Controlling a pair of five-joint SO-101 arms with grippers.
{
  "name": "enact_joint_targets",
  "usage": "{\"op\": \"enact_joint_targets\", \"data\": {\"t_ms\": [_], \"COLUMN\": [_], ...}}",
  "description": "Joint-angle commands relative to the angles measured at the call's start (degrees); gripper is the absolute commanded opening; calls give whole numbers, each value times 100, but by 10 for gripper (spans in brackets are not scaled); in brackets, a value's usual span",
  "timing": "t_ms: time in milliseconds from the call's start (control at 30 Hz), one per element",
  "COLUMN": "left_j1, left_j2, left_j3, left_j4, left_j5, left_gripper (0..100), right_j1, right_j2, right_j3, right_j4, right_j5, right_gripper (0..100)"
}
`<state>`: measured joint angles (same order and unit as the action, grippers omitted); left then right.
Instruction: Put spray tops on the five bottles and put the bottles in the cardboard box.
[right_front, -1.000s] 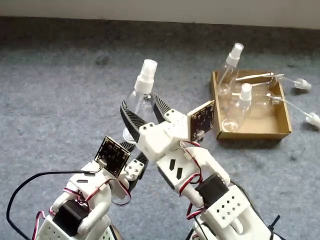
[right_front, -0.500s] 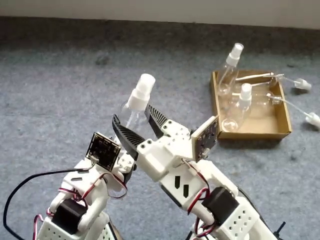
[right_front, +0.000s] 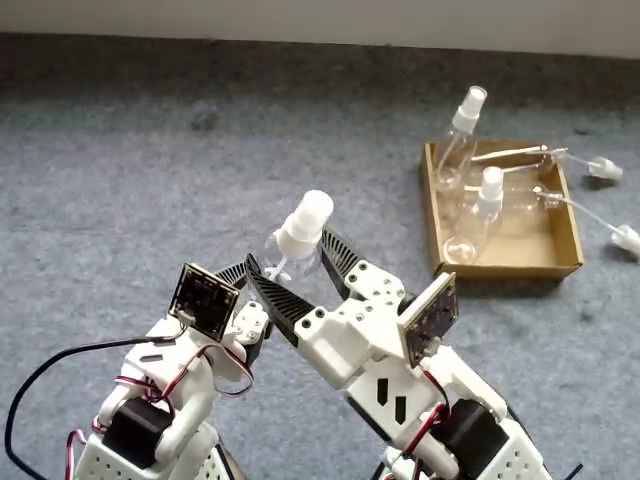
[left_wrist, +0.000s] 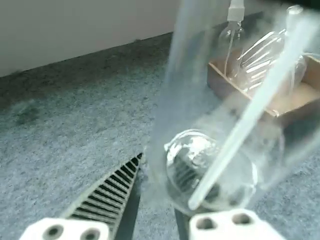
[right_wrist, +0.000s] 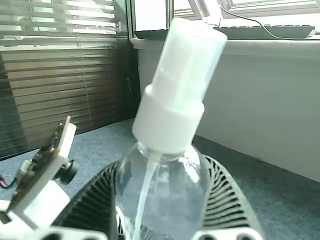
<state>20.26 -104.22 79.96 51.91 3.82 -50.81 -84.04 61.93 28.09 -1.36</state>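
Note:
A clear bottle (right_front: 288, 255) with a white spray top (right_front: 305, 216) hangs tilted above the carpet, and my right gripper (right_front: 292, 262) is shut on its body. In the right wrist view the bottle (right_wrist: 160, 195) sits between the ribbed black fingers (right_wrist: 225, 200), its spray top (right_wrist: 175, 85) pointing up. My left gripper (right_front: 250, 296) is open just beside the bottle's base (left_wrist: 210, 172), with one black finger (left_wrist: 107, 197) near its edge. The cardboard box (right_front: 562, 266) lies at the right, holding two capped bottles (right_front: 478, 215).
Two loose spray tops with long tubes (right_front: 606, 168) (right_front: 626, 238) lie on the carpet past the box's right side. The grey carpet (right_front: 150, 180) is bare to the left and between the arms and the box. A wall (right_front: 300, 15) runs along the far edge.
The bottle has come down and to the right and tilted, carried by my right gripper. My left arm first drew back to the left, then moved a little more; the bottle's base has shifted away from its fingers.

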Motion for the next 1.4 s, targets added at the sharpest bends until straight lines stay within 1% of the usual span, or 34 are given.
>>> {"op": "enact_joint_targets", "data": {"t_ms": [0,133,267,367,500,633,733,867,1000,1100,1200,1333,1367], "left_j1": [453,980,1473,1560,1095,365,4,-268,-400,-532,-523,-558,-567], "left_j2": [-57,-57,-57,-57,-57,-57,-57,-57,-57,-57,-57,-57,-57], "left_j3": [-57,-66,-110,-101,-57,48,382,690,760,760,760,769,787], "left_j4": [-211,-53,123,123,79,-431,-870,-1530,-1705,-1714,-1688,-1679,-1679], "left_j5": [-18,-18,-18,-26,-26,-26,-26,-26,-26,-18,-18,-44,-44], "left_gripper": [6,6,6,6,6,6,6,6,6,6,6,6,6], "right_j1": [-145,-145,-145,-171,-207,-303,-321,-295,-84,171,505,1411,1692], "right_j2": [233,664,1112,1305,1305,1051,743,356,92,-22,-75,-57,-40], "right_j3": [-57,-57,-57,-57,-57,-48,31,40,40,48,40,-13,-22], "right_j4": [-470,-1024,-1367,-1411,-1393,-1358,-875,-444,-119,31,48,75,75], "right_j5": [62,62,62,62,18,18,35,53,62,62,62,70,167], "right_gripper": [45,45,45,45,45,45,45,45,45,45,45,45,45]}}
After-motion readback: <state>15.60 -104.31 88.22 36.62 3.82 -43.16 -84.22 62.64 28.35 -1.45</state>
